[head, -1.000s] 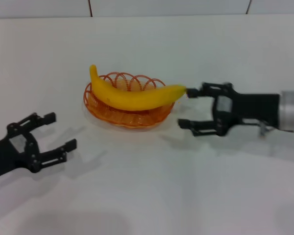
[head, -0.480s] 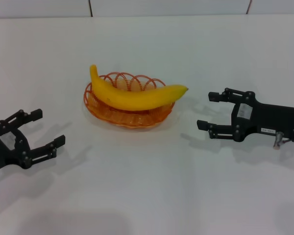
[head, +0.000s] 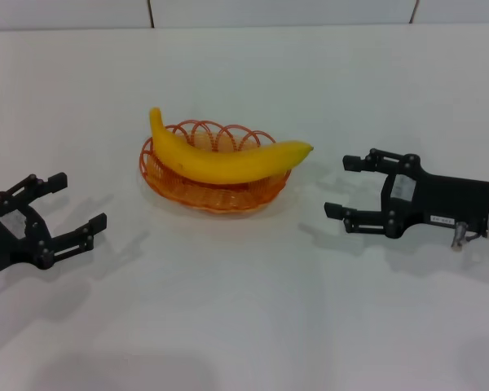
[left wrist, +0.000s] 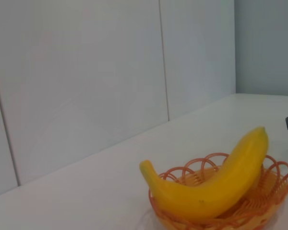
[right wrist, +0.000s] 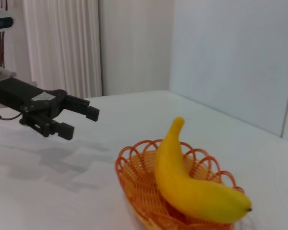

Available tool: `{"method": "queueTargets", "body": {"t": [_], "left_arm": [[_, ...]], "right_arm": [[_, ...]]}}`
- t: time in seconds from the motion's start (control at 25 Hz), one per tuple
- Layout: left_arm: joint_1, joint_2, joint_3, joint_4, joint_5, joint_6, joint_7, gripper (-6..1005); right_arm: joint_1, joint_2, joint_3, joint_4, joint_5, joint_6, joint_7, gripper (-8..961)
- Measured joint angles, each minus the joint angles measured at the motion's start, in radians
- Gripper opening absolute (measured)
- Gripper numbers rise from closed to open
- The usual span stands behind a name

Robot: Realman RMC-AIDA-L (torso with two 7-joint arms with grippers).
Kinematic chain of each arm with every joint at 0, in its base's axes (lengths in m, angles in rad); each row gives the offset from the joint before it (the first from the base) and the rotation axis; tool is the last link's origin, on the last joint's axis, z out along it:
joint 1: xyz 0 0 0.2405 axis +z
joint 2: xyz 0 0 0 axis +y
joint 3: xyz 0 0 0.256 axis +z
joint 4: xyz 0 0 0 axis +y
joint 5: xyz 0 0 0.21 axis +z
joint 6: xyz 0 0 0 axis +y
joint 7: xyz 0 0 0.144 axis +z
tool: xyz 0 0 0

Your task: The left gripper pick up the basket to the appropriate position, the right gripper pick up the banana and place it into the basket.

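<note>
The yellow banana (head: pixel 224 159) lies across the orange wire basket (head: pixel 197 192) on the white table, both ends reaching past the rim. It also shows in the left wrist view (left wrist: pixel 213 184) and the right wrist view (right wrist: pixel 189 184), lying in the basket (left wrist: pixel 273 203) (right wrist: pixel 137 184). My right gripper (head: pixel 340 186) is open and empty, a short way to the right of the banana's tip. My left gripper (head: pixel 80 200) is open and empty at the left, well apart from the basket; it also shows in the right wrist view (right wrist: pixel 81 120).
The white table (head: pixel 244 326) stretches all around the basket. A pale panelled wall (head: pixel 277 10) runs along its far edge. White curtains (right wrist: pixel 62 48) hang behind the left arm in the right wrist view.
My right gripper has drawn back to the right, away from the banana's tip, and now moves slowly. My left gripper has drawn back to the left. Banana and basket have not moved.
</note>
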Motion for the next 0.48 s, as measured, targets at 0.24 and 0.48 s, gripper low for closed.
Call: {"method": "queueTargets", "body": {"t": [0.24, 0.48], "left_arm": [[0.000, 0.000, 0.000, 0.000, 0.000, 0.000, 0.001, 892], [0.005, -0.001, 0.000, 0.000, 0.000, 0.004, 0.001, 892]], "right_arm": [[-0.010, 0.000, 0.057, 0.003, 0.001, -0.006, 0.000, 828], [-0.014, -0.001, 0.069, 0.004, 0.006, -0.008, -0.001, 828]]}}
